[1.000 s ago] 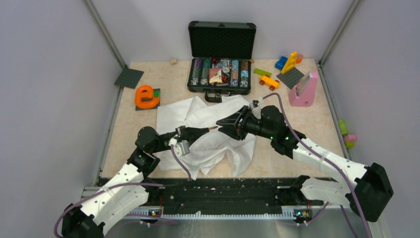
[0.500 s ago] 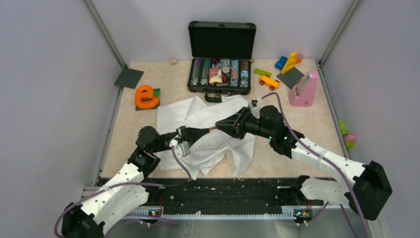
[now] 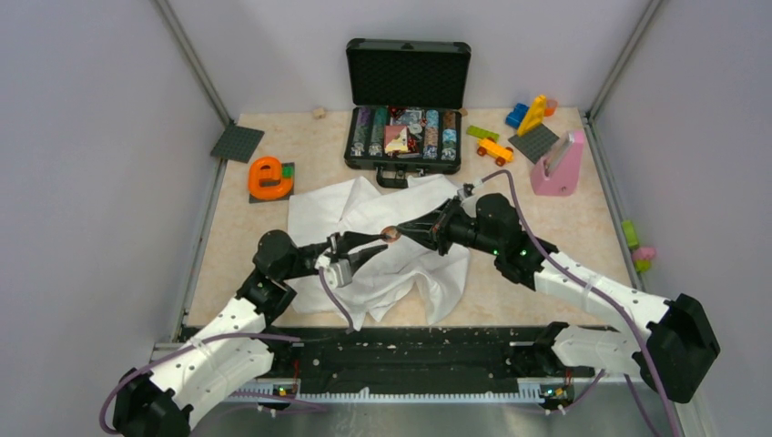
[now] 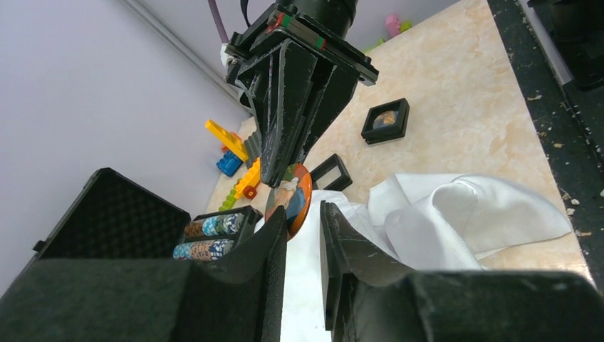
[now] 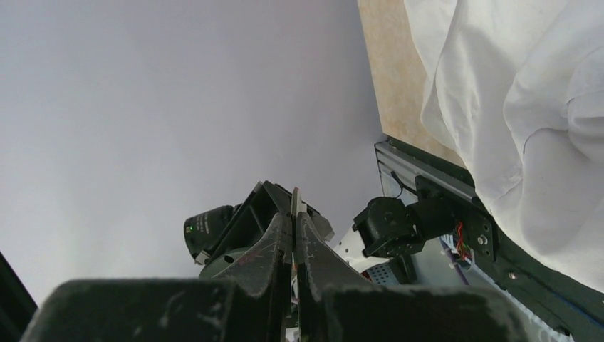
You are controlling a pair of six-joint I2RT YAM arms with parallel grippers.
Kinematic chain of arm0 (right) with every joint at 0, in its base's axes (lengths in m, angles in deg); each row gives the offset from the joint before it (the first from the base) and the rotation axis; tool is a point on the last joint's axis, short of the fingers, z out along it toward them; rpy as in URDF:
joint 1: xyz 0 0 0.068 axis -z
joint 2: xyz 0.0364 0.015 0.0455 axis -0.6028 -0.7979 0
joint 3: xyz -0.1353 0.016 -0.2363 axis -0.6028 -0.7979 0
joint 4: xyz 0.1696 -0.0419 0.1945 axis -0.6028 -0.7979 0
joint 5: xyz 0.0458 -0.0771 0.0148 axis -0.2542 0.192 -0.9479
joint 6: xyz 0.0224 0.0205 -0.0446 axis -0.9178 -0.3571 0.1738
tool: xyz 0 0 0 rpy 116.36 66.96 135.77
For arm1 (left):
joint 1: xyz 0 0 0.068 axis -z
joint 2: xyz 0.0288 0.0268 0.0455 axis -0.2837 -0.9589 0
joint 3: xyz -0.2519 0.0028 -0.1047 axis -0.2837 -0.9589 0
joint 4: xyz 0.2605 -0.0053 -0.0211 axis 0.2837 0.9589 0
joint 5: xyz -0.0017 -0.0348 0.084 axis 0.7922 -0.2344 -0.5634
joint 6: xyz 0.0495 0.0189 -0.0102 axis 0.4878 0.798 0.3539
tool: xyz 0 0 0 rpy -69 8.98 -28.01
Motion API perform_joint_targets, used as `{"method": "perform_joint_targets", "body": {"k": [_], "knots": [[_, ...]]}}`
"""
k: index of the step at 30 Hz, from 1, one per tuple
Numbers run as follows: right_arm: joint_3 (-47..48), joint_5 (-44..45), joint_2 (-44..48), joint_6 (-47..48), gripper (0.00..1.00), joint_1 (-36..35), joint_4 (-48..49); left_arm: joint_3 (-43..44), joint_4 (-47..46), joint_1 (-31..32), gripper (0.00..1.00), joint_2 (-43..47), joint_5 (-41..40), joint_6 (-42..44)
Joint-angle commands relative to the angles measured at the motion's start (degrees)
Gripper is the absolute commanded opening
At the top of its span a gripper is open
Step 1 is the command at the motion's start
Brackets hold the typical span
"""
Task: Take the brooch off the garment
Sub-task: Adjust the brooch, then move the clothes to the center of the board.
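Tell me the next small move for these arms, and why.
Probably draw the right tool back, carrying the brooch away from the shirt. Its fingers are shut on the brooch's upper edge, while the left tool stands open around the lower edge with a gap showing, so only the right seems to hold it.

Beige marbled table (image 3: 592,218), crumpled white garment (image 3: 364,205), open black case (image 3: 405,137), gray baseplate (image 3: 237,143), pink stand (image 3: 557,168), toy bricks (image 3: 533,114)
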State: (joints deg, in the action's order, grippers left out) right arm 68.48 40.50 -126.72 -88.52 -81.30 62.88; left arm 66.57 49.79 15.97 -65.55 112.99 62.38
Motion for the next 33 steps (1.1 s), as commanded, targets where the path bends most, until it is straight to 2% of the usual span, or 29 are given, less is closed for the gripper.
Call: {"method": "perform_joint_targets", "body": {"k": [1,5,6,8,9,14,19,23,26,28,30,33], "knots": [[0.3,1.7,1.7,0.9,0.0,-0.2,-0.2,1.6,0.4,0.6,0.32,-0.4,0.1,-3.2],[-1.0,5.5,4.5,3.2,0.0,1.2,-3.2,0.7,3.0,0.9,0.64,0.9,-1.9,-6.4],[-1.3,6.0,5.0,3.7,0.0,1.5,-3.8,0.3,3.5,0.9,0.68,1.4,-2.8,-7.1],[-1.7,7.4,5.9,5.6,0.0,2.2,-5.8,-0.7,3.9,1.0,0.84,2.7,-4.6,-9.3],[-1.9,8.4,6.5,6.9,0.0,2.6,-7.2,-1.0,3.9,1.0,0.88,3.3,-5.3,-10.7],[-3.3,17.5,11.6,16.4,0.0,4.5,-16.9,-1.8,4.4,1.0,0.93,3.9,-8.1,-24.1],[-7.3,26.7,23.1,28.3,0.0,5.8,-18.7,2.8,10.6,1.0,0.96,-1.9,-11.7,-42.0],[-7.8,33.4,30.4,35.0,0.0,5.8,-23.6,6.4,9.2,0.9,0.99,-12.0,-6.3,-59.7],[-6.9,36.1,33.1,38.1,0.0,5.8,-27.6,7.8,1.1,0.5,0.99,-20.9,4.6,-68.8],[-6.5,36.7,34.0,39.3,0.0,5.8,-29.5,7.6,-5.7,0.8,0.99,-26.1,5.7,-73.4],[-6.3,37.1,34.5,39.6,0.0,5.9,-31.0,9.4,-3.2,2.2,0.99,-28.5,3.3,-70.4],[-6.5,37.5,34.5,39.9,0.0,5.9,-32.5,17.5,20.4,11.7,0.99,-29.3,-11.2,-54.8]]}}
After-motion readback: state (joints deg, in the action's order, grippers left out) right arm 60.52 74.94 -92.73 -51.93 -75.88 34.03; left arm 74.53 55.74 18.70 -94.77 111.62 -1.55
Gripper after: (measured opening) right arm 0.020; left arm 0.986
